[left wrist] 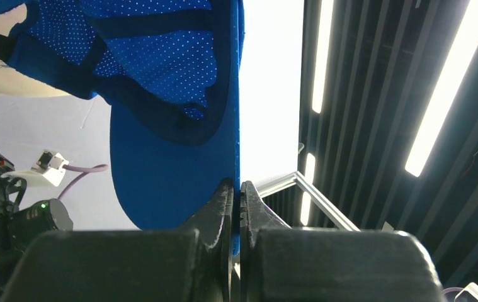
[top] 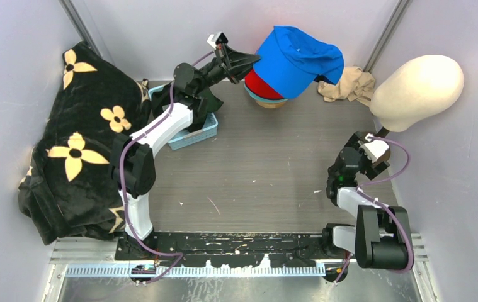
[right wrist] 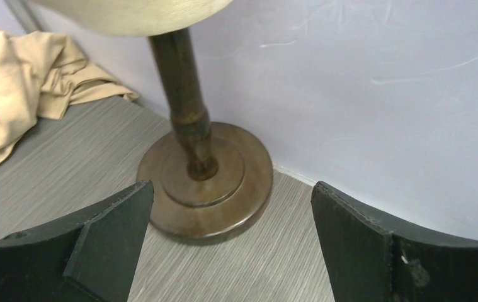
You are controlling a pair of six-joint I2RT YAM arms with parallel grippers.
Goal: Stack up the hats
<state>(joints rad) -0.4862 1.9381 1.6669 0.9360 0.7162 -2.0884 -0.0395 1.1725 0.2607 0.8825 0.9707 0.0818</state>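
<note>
A blue baseball cap (top: 299, 58) hangs in the air at the back middle, held by its brim in my left gripper (top: 241, 65). The left wrist view shows the jaws shut on the blue brim (left wrist: 179, 182), with the cap's mesh inside above. Under the cap sits a stack of hats: a red bucket hat (top: 262, 86) on top, a teal rim and an orange one (top: 271, 104) below it. My right gripper (right wrist: 231, 214) is open and empty, low over the table near the stand of the head form at the right.
A cream head form (top: 420, 88) on a brown stand (right wrist: 204, 182) is at the right wall. A beige rag (top: 348, 85) lies behind it. A blue basket (top: 199, 131) and a black flowered blanket (top: 79, 145) are at the left.
</note>
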